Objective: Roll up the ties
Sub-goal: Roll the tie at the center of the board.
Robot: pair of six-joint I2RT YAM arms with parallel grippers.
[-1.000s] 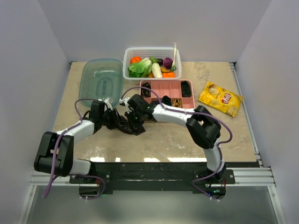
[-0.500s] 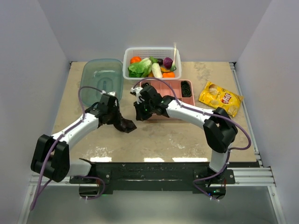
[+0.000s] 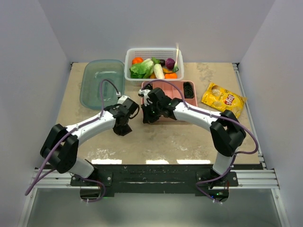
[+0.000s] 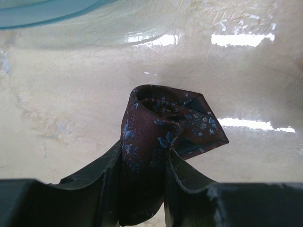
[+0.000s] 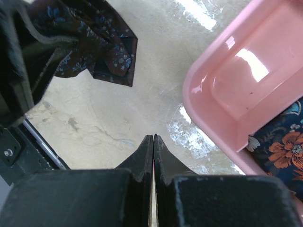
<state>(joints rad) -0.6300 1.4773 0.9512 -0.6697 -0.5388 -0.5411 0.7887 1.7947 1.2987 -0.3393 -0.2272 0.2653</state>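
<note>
A dark maroon tie point(image 4: 165, 125) with small blue flowers is rolled into a loose coil, one pointed flap sticking out to the right. My left gripper point(image 4: 144, 158) is shut on its lower part and holds it just above the table point(image 3: 122, 128). My right gripper point(image 5: 153, 138) is shut and empty, hovering over bare table at the front left corner of the pink tray point(image 5: 222, 90). The held tie point(image 5: 97, 45) shows at the upper left of the right wrist view. The tray point(image 3: 177, 91) holds black coils point(image 3: 188, 89) and a gold coil point(image 3: 180, 103).
A white basket point(image 3: 154, 53) of vegetables stands behind the tray. A teal plastic container point(image 3: 102, 81) lies at the back left, and a yellow chip bag point(image 3: 223, 99) to the right of the tray. A dark floral tie point(image 5: 284, 149) lies in a tray compartment.
Both grippers were together at the tie a second ago. My right gripper has pulled away to the tray's corner. My left gripper has lifted the rolled tie a little.
</note>
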